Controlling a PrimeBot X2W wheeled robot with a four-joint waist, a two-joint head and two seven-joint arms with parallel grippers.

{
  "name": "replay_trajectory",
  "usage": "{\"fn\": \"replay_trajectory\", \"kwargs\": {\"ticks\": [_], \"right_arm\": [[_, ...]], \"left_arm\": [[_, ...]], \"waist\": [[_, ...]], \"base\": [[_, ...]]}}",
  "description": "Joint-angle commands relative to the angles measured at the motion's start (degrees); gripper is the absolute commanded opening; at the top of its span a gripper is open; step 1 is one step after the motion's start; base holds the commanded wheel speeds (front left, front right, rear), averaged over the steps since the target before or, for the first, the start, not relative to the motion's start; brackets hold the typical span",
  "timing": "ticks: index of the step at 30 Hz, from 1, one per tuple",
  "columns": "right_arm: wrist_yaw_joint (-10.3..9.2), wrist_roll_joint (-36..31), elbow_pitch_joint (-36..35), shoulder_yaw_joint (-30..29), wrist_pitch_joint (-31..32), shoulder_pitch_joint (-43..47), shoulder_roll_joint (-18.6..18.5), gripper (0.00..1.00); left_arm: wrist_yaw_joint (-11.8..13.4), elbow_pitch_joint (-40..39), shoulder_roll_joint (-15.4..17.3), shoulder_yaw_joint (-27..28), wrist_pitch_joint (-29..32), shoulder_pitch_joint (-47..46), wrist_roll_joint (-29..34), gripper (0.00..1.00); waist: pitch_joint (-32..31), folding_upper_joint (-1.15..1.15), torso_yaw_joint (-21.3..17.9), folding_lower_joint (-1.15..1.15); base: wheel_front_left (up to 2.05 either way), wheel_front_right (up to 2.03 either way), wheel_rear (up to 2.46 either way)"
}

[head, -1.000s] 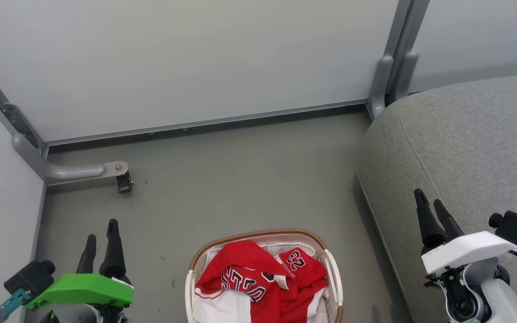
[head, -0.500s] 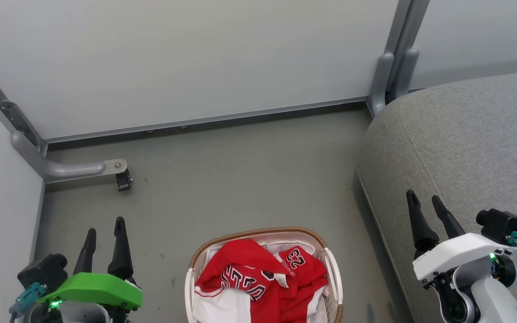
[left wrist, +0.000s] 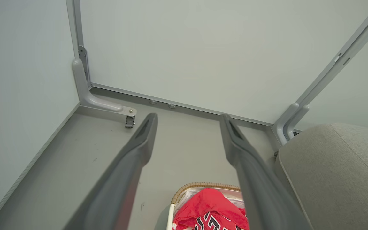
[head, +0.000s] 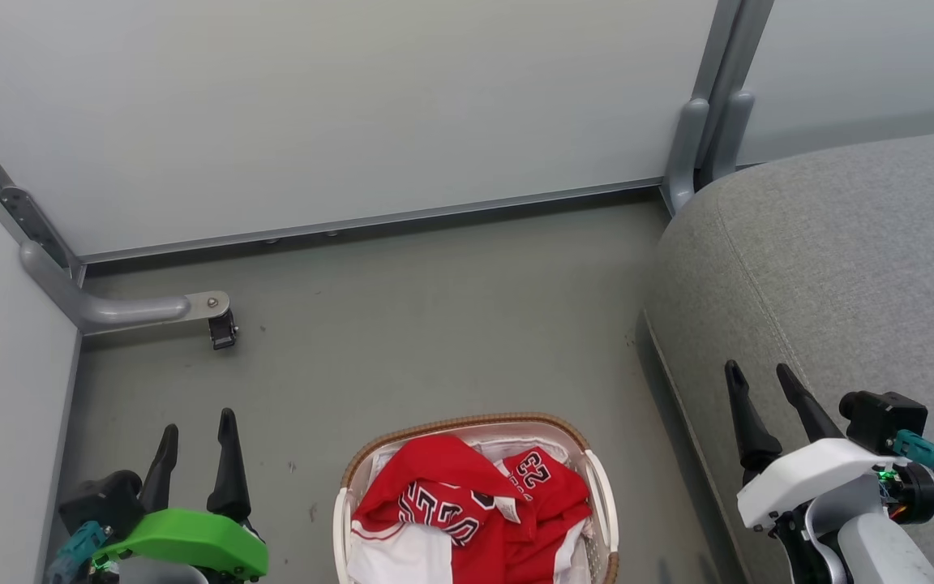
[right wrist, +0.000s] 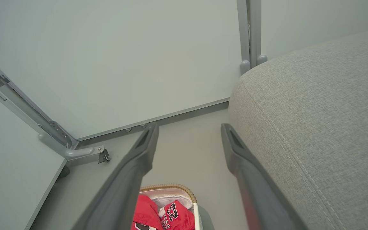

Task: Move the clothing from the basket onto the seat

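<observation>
a bare grey floor (head: 434, 324) runs back to pale wall panels (head: 353, 105) framed in grey metal. they meet in a corner at the left, where a curved metal foot (head: 134, 308) carries a small black caster. at the lower left the left gripper (head: 198, 423) hangs over the floor, its two dark fingers spread apart, holding nothing. in the middle stands one oval white basket (head: 467, 423) with a brown woven rim. the clothing (head: 434, 478), one crumpled red heap with white trim, lies inside it. its number 23 reads upside down, and its other black-and-white letters are too folded to read. to the right is one grey woven seat (head: 840, 268), with a double metal post (head: 710, 122) behind its corner. over its near edge is the right gripper (head: 756, 370), two fingers parted, empty.
</observation>
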Motion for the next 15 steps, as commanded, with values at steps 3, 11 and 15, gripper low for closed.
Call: {"fn": "replay_trajectory", "kwargs": {"ticks": [3, 11, 15], "right_arm": [[0.01, -2.85, 0.2, -0.13, -0.87, 0.44, -0.16, 1.0], [0.02, -7.18, 1.15, -0.38, -1.91, 1.15, 0.01, 1.0], [0.02, -8.87, 1.62, -0.51, -2.39, 1.51, 0.16, 1.0]], "left_arm": [[0.38, -0.28, 0.08, 0.38, -0.81, 0.66, 2.56, 1.0], [0.56, -0.57, -0.21, 0.42, -1.84, 1.94, 6.18, 1.0], [0.51, -0.54, -0.28, 0.31, -2.32, 2.42, 7.71, 1.0]], "waist": [[-0.09, 0.0, -0.1, 0.0], [-0.26, 0.0, -0.22, 0.0], [-0.3, 0.0, -0.3, 0.0]], "base": [[0.0, 0.0, 0.0], [0.0, 0.0, 0.0], [0.0, 0.0, 0.0]]}}
